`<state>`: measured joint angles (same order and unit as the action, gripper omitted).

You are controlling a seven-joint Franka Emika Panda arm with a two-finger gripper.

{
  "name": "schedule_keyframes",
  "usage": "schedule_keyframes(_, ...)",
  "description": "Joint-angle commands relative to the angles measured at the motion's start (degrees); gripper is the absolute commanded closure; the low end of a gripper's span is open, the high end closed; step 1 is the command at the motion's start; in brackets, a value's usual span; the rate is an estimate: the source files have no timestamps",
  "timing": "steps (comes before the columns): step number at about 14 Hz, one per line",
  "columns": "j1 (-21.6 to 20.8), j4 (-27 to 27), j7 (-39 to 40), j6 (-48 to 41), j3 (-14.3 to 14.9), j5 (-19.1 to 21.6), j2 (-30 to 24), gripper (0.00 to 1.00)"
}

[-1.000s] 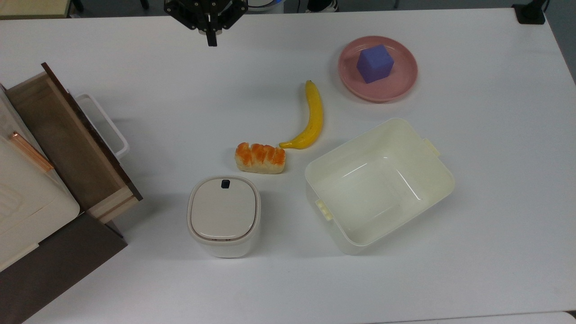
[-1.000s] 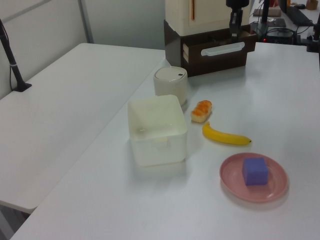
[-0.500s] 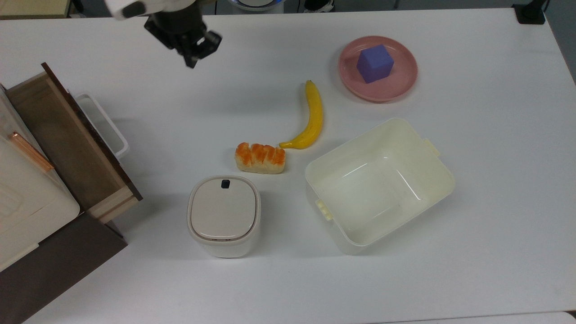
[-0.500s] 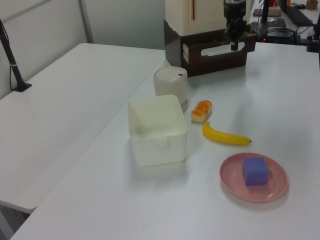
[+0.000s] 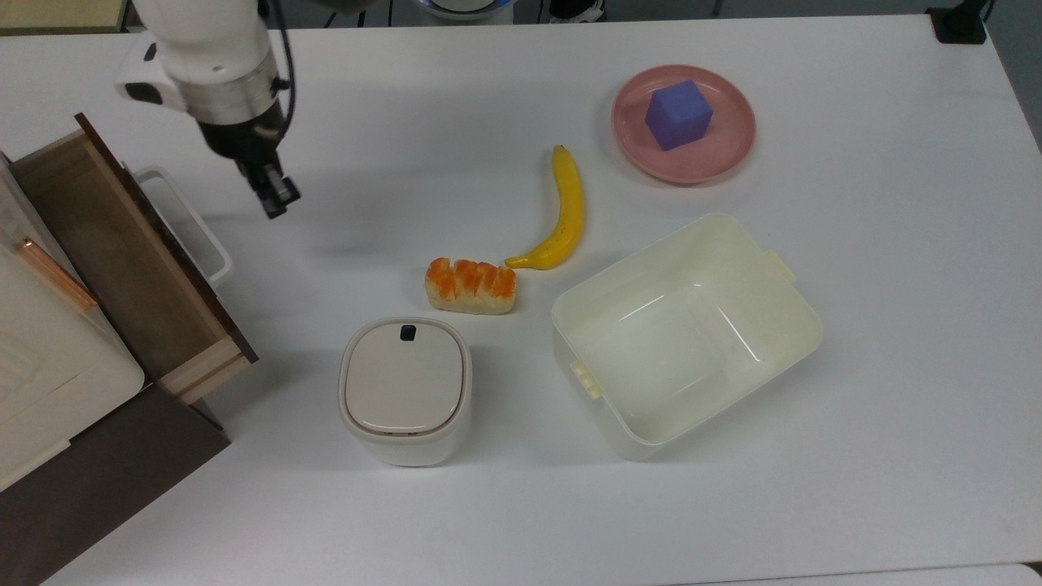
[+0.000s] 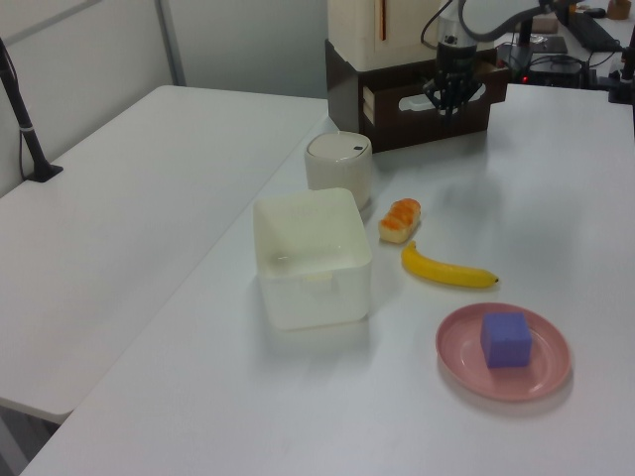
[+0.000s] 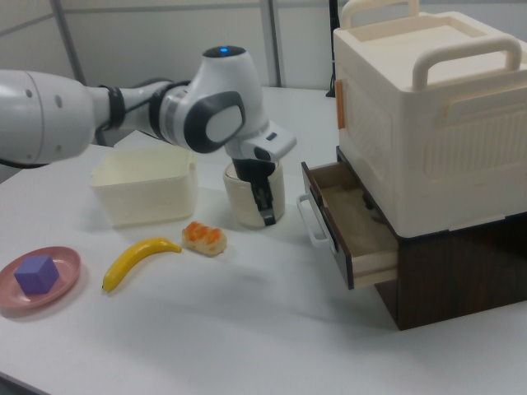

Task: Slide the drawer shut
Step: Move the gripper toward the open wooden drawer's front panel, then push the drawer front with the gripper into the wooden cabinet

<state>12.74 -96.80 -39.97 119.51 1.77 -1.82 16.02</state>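
Fingers (image 5: 277, 198) on the gripper (image 5: 275, 195) look pressed close together with nothing between them, hanging just off the drawer's white loop handle (image 5: 195, 228) without touching. Smooth white bench (image 5: 855, 407) carries it all. At its edge on the top view's left, the drawer (image 5: 122, 252) stands pulled out: a long shallow light-wood box, brown inside, dark front panel. Glossy cream tub (image 5: 688, 334), rounded lidded bin (image 5: 404, 391), pink plate (image 5: 684, 122), curved banana (image 5: 562, 212).
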Motion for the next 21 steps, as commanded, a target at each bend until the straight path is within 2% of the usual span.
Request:
schedule_keyframes(1,0.88,-0.67,-6.69,5.37,0.25,0.15,1.46,1.0)
schedule_keyframes(4,1.58,-0.5,-10.12,7.57,0.25,-4.76,3.48,1.0)
schedule_keyframes(7,3.34,-0.32,-9.95,11.52,0.6,-6.17,5.25,1.0)
schedule_keyframes(9,3.78,-0.23,-9.34,13.28,1.13,-8.81,5.33,1.0)
schedule_keyframes(12,4.74,0.56,-4.52,13.99,1.13,-9.34,6.03,1.0)
schedule_keyframes(17,5.54,3.63,-1.43,16.45,1.13,-13.29,9.46,1.0)
schedule_keyframes(21,6.59,4.25,0.86,20.93,1.22,-13.83,10.43,1.0)
